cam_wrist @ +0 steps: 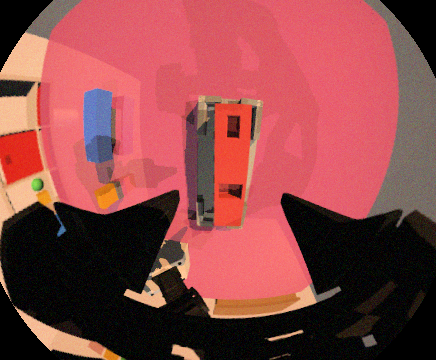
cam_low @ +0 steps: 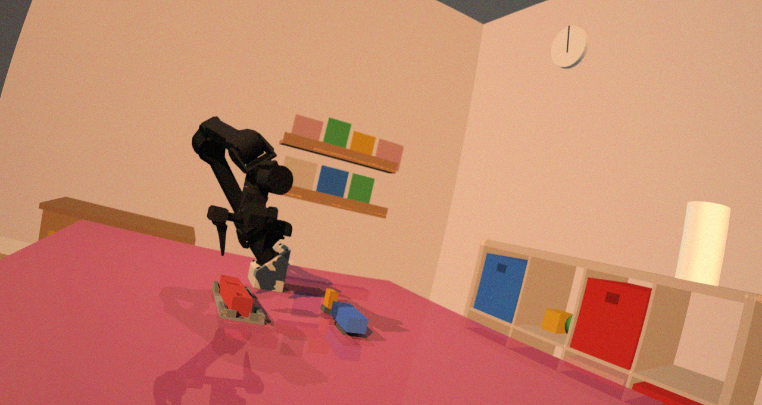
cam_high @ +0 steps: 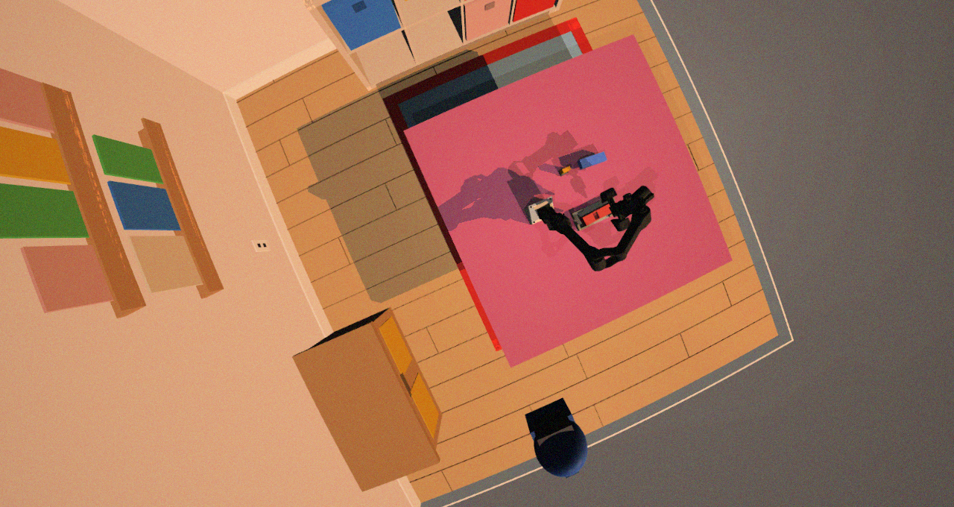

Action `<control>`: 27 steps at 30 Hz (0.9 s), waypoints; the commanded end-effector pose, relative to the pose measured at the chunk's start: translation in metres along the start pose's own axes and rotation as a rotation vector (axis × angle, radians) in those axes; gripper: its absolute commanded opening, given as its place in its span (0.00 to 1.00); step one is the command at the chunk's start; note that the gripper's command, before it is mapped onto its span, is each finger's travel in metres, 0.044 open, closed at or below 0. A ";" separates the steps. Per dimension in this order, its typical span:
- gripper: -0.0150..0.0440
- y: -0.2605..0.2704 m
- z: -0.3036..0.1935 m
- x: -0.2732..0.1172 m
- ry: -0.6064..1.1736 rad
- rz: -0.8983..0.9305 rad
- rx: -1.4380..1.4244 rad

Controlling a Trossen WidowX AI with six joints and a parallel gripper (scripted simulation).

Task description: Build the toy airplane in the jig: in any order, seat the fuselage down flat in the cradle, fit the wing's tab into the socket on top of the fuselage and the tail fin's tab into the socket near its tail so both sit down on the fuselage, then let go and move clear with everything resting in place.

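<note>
The black arm (cam_high: pixel 623 240) hides (partly, from above) the red fuselage (cam_high: pixel 595 214).

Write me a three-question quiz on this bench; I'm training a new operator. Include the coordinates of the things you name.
1. True or false: the gripper (cam_high: pixel 616 209) (cam_low: pixel 247 251) (cam_wrist: pixel 232 196) is holding the red fuselage (cam_high: pixel 595 215) (cam_low: pixel 234 296) (cam_wrist: pixel 232 160).
2. Fill in: the fuselage has ___ openings in its top.
3. Which piece lies nearer the robot's base (cam_high: pixel 534 212) (cam_low: pixel 269 274): (a) the blue block (cam_high: pixel 592 160) (cam_low: pixel 350 318) (cam_wrist: pixel 98 125) or (b) the orange block (cam_high: pixel 565 170) (cam_low: pixel 330 298) (cam_wrist: pixel 107 196)?

Key: 1 false; 2 two; 3 b.
</note>
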State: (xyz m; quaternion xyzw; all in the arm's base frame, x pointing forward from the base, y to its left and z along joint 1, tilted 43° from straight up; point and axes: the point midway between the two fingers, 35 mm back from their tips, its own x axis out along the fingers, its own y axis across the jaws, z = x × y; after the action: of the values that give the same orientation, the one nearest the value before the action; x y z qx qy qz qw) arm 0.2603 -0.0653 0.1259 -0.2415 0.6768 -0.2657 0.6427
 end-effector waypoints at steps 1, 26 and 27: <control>1.00 0.001 0.000 -0.027 -0.002 -0.002 0.003; 1.00 0.120 0.066 -0.024 -0.014 0.014 0.108; 1.00 0.135 0.070 -0.023 -0.014 0.013 0.104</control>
State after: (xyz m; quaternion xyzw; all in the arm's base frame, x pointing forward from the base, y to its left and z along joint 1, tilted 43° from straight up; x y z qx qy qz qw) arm 0.3192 0.0120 0.0850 -0.2012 0.6573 -0.3001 0.6614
